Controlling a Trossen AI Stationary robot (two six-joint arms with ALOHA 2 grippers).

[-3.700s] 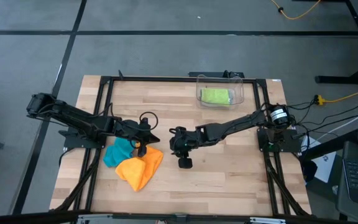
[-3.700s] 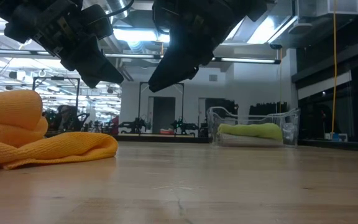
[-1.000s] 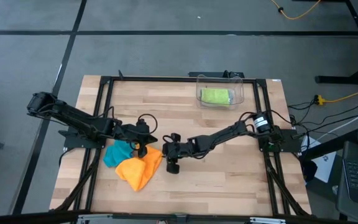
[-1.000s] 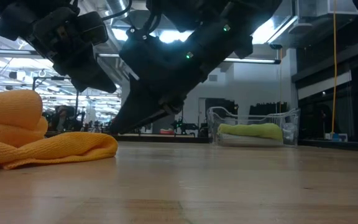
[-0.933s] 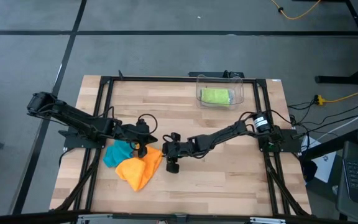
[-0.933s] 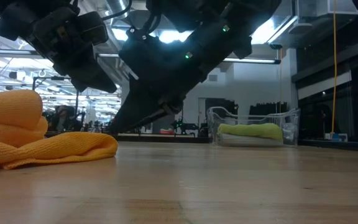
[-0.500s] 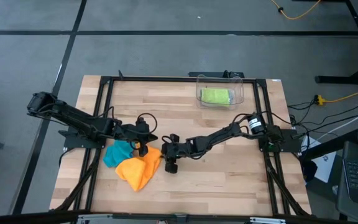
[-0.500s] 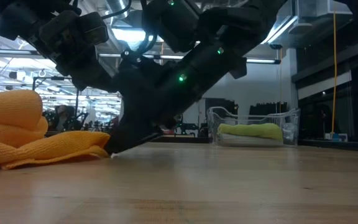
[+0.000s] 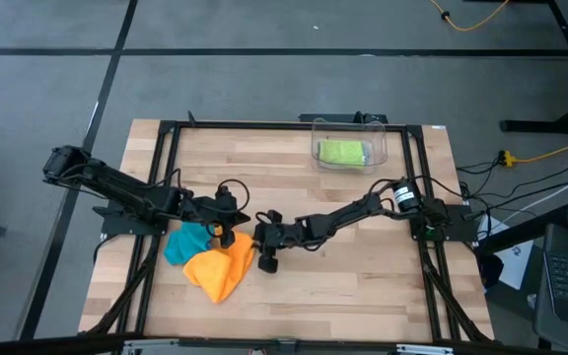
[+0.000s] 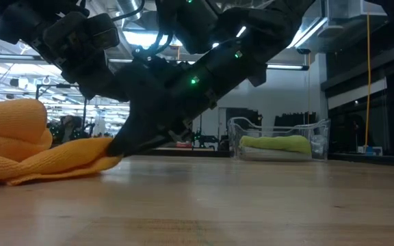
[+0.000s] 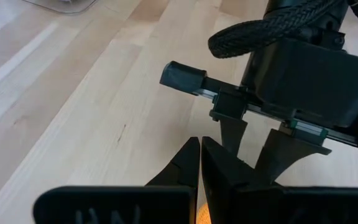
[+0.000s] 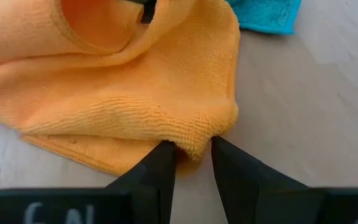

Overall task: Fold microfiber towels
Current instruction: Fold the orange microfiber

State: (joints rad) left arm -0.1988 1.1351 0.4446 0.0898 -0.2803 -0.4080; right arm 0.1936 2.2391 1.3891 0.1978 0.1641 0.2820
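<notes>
The lime green towel [image 9: 341,152] lies folded on a grey one in the clear bin [image 9: 382,150]; my right gripper [image 12: 190,155] pinches the orange towel [image 9: 222,269] corner at table centre-left, left gripper [image 11: 200,163] shut beside it, teal towel [image 9: 187,242] crumpled.

My left gripper [image 9: 228,234] hangs with fingers [image 11: 194,163] pressed together near the table's front-left. My right gripper [image 12: 193,153] reaches low beside it, fingers [image 12: 160,163] pinching a fold.

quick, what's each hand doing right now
Left hand: shut, holding nothing visible.
Right hand: closing on a corner of the orange towel.
</notes>
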